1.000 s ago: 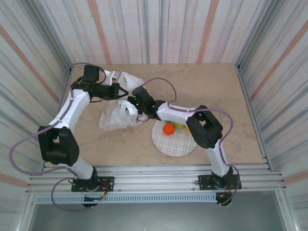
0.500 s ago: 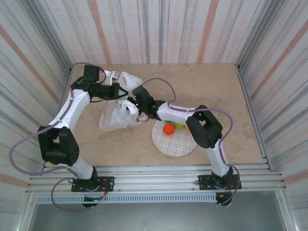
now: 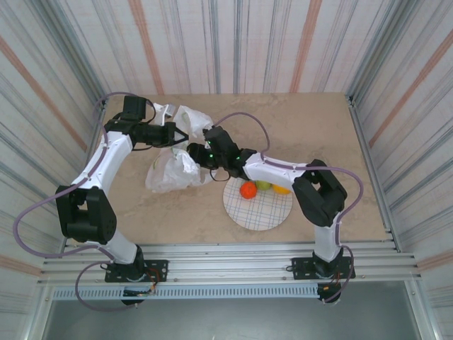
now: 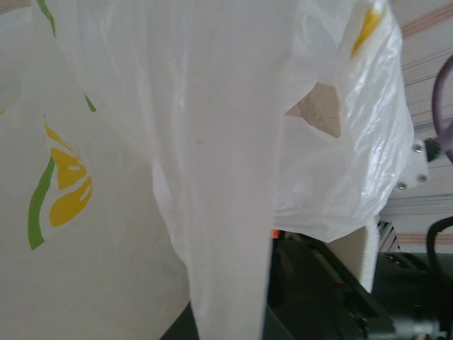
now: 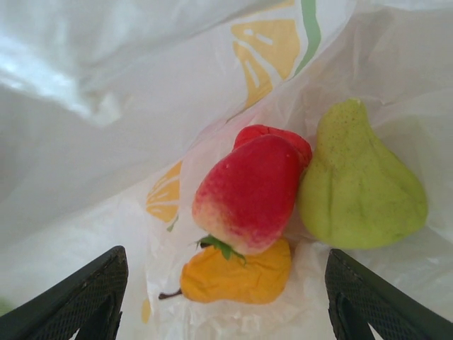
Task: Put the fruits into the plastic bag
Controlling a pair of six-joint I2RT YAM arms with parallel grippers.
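Right wrist: we log right claw [image 5: 225, 283] wide above strawberry [image 5: 248, 195] in plastic bag [image 5: 106, 106]; left claw [image 3: 177, 133] pinches it open

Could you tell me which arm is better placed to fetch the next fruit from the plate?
Right, probably. The right gripper is open and empty at the mouth of the plastic bag; the left gripper holds the plastic bag up.

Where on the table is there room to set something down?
Bare table lies beyond the plate toward the far right corner, and in front of the plastic bag. Crowded around the bag's mouth, between left gripper and right gripper.
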